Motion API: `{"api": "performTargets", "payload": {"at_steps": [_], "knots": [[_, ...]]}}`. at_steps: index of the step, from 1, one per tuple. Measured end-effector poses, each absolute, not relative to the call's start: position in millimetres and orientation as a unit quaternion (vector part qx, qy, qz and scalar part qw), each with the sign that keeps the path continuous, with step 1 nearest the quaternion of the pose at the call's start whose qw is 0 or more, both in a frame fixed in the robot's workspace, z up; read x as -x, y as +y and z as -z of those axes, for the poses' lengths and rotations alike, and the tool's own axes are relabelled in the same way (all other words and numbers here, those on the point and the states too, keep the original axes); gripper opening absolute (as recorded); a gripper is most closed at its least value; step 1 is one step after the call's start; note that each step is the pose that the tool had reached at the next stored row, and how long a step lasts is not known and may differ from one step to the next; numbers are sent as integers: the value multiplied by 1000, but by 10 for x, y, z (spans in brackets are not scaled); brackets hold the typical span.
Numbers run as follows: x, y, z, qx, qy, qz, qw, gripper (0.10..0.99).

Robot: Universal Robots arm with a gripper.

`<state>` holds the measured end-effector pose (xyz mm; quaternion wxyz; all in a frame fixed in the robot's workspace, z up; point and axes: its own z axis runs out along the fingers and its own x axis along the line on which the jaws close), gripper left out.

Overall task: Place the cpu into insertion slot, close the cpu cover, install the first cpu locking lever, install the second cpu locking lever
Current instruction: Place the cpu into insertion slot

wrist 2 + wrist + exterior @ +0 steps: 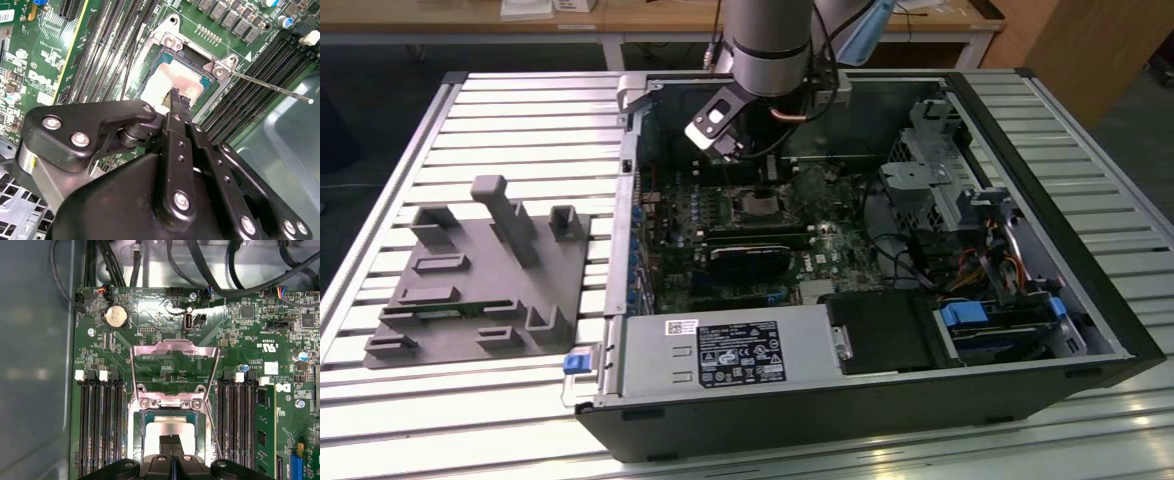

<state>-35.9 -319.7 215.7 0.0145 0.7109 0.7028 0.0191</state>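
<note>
End effector point(178, 96), closed and empty-looking, apparently just touching cpu point(167, 82) in insertion slot point(134, 440); cpu cover point(172, 345) open.

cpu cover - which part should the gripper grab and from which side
Probably the free end bar of the cpu cover, at its middle tab, farthest from the hinge by the insertion slot. The cover is swung open and that bar is thin and flat, so pinch it across its thickness, coming from the end away from the slot; the window gives one finger room.
</note>
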Motion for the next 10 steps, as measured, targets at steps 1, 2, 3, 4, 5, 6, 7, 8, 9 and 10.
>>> {"api": "performTargets", "payload": {"at_steps": [1, 2, 3, 4, 5, 6, 7, 8, 9, 10], "knots": [[358, -3197, -2171, -711, 703, -19, 15, 106], [358, -3197, -2190, -711, 703, -19, 15, 106], [358, -3197, -2212, -711, 703, -19, 15, 106], [358, -3197, -2233, -711, 703, -19, 15, 106], [358, -3197, -2257, -711, 703, -19, 15, 106], [358, -3197, -2280, -711, 703, -19, 15, 106], [358, -3197, -2298, -711, 703, -19, 15, 106], [358, -3197, -2316, -711, 703, -20, 15, 106], [358, -3197, -2334, -711, 703, -20, 15, 106], [358, -3197, -2352, -711, 703, -20, 15, 106]]}}
